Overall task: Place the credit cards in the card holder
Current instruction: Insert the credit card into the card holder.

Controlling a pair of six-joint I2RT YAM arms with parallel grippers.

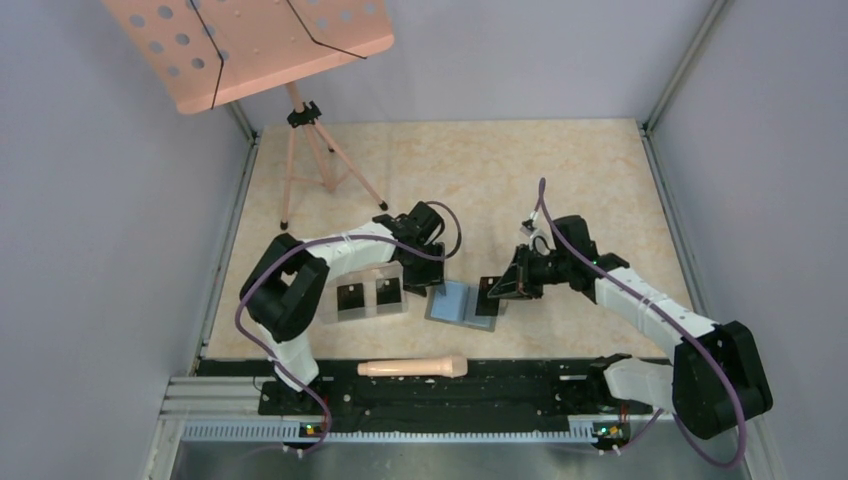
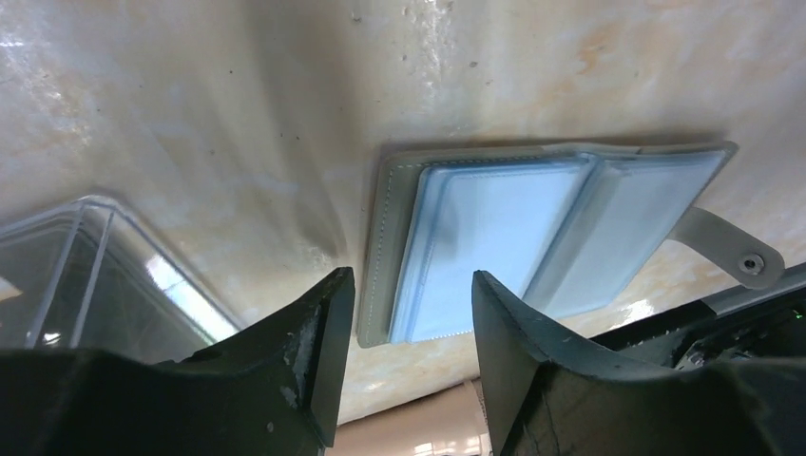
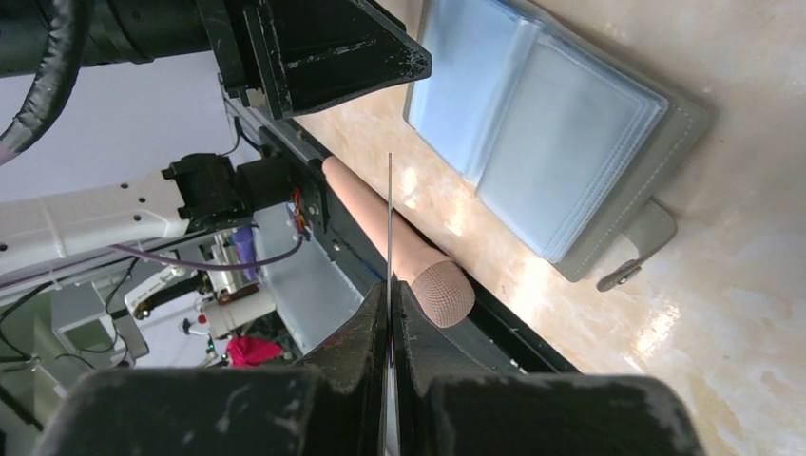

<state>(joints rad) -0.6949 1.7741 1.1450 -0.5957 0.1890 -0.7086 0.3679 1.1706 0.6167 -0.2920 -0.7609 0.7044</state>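
Right gripper first: jaws pinched tight on a thin black credit card, seen edge-on from the wrist, standing straight up out of the fingertips. From above, that gripper sits at the card holder's three o'clock edge, card over the rim; contact, can't tell.

The card holder lies open and flat on the table, bluish slots facing up, snap tab sticking out to one side.

Left gripper hangs at the holder's ten o'clock, jaws apart, nothing between them, the holder's edge framed in the gap below.

At the holder's nine o'clock, just beside it, a clear plastic box with two black cards upright inside. At seven o'clock, a peach microphone lies along the near rail. Far off at eleven o'clock, a peach music stand.
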